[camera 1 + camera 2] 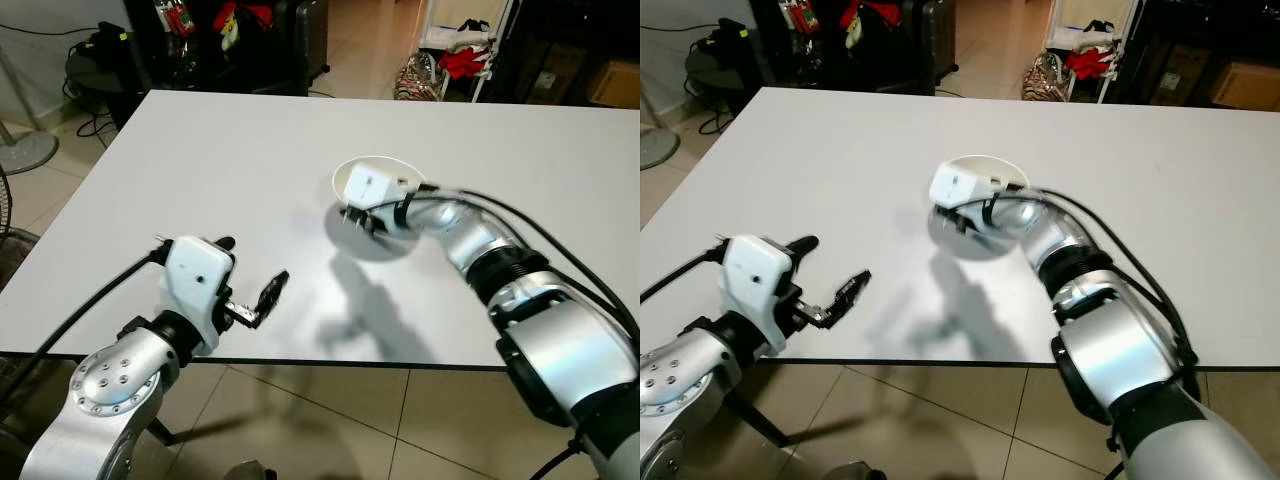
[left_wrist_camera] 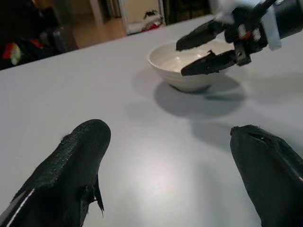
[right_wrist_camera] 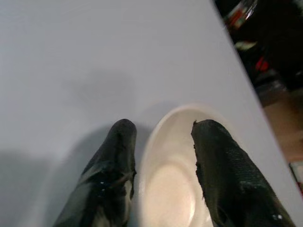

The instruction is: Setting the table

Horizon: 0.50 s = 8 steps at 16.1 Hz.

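- One small white ceramic bowl (image 1: 372, 178) sits mid-table on the plain white table (image 1: 200, 160)
- Right end effector (image 3: 163, 156) hovers above its near rim, fingers parted, gripping nothing, likely for a rim pinch
- Left end effector (image 1: 252, 285) hovers wide open and empty near the table's front edge

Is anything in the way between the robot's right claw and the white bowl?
No. The right gripper is open right at the bowl, both fingers still above its rim, and the table around it looks bare.

Right gripper (image 1: 962, 222) jaws are above the bowl (image 1: 985, 165) rim.
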Tool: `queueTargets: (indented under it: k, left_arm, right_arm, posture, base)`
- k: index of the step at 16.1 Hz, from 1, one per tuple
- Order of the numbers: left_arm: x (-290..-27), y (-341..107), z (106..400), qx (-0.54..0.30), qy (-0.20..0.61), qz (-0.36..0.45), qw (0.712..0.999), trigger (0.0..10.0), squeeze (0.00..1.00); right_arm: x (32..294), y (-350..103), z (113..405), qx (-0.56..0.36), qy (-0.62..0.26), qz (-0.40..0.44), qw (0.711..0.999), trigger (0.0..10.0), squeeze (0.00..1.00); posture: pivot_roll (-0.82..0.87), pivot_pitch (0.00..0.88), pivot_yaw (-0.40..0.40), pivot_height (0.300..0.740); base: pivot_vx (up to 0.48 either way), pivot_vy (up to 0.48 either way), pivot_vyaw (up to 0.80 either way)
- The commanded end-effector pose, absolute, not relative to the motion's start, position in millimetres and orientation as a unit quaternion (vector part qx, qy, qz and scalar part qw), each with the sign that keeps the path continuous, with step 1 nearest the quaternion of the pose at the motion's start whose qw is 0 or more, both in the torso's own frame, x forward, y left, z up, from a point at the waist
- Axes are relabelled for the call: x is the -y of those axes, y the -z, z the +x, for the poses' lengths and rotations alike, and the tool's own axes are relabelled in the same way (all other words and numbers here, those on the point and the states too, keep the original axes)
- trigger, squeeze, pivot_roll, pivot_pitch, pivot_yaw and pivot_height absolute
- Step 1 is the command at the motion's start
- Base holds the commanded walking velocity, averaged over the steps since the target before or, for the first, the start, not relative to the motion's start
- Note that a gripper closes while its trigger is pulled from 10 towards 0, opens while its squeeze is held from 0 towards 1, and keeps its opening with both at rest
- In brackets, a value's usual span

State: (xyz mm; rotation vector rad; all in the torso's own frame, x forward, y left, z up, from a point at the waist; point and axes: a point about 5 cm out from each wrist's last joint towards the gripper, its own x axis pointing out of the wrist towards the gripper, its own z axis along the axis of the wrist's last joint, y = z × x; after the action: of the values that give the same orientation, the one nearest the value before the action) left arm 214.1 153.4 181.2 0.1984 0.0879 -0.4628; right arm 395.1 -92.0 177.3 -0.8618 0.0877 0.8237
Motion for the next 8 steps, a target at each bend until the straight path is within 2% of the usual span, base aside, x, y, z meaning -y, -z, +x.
queueTargets:
  k: [1, 3, 4, 5, 6, 8]
  left_arm:
    - [-156.6, -186.2, 215.0, -0.027, 0.214, 0.091, 0.972, 10.0, 0.0]
    - [-156.6, -186.3, 219.3, -0.023, 0.209, 0.095, 0.973, 10.0, 0.0]
    - [-160.5, -185.4, 227.1, -0.019, 0.169, 0.101, 0.98, 10.0, 0.0]
    - [-162.8, -185.2, 230.4, -0.017, 0.148, 0.099, 0.984, 10.0, 0.0]
    - [-165.2, -185.6, 236.7, -0.008, 0.085, 0.066, 0.994, 10.0, 0.0]
    - [-157.7, -182.6, 234.8, -0.005, 0.08, 0.058, 0.995, 10.0, 0.0]
  right_arm:
    - [94.5, -194.4, 392.9, 0.009, -0.394, -0.333, 0.856, 10.0, 1.0]
    - [97.7, -202.9, 386.2, 0.042, -0.393, -0.274, 0.877, 10.0, 1.0]
    - [101.8, -206.8, 373.9, 0.058, -0.38, -0.216, 0.897, 10.0, 1.0]
    - [103.6, -208.6, 367.1, 0.065, -0.375, -0.192, 0.904, 10.0, 1.0]
    - [108.7, -210.4, 346.4, 0.082, -0.358, -0.152, 0.918, 10.0, 1.0]
    - [116.4, -207.9, 321.7, 0.089, -0.322, -0.111, 0.936, 10.0, 1.0]
  posture:
    - [0.05, 0.0, 0.005, 0.74]
    - [0.04, 0.0, 0.014, 0.74]
    - [0.01, 0.0, 0.026, 0.74]
    - [0.01, 0.0, 0.027, 0.74]
    - [-0.01, 0.0, 0.035, 0.74]
    - [-0.03, 0.0, 0.043, 0.74]
  base:
    - [0.0, 0.0, 0.0]
    - [0.0, 0.0, 0.0]
    - [0.0, 0.0, 0.0]
    - [0.0, 0.0, 0.0]
    - [0.0, 0.0, 0.0]
    - [0.0, 0.0, 0.8]
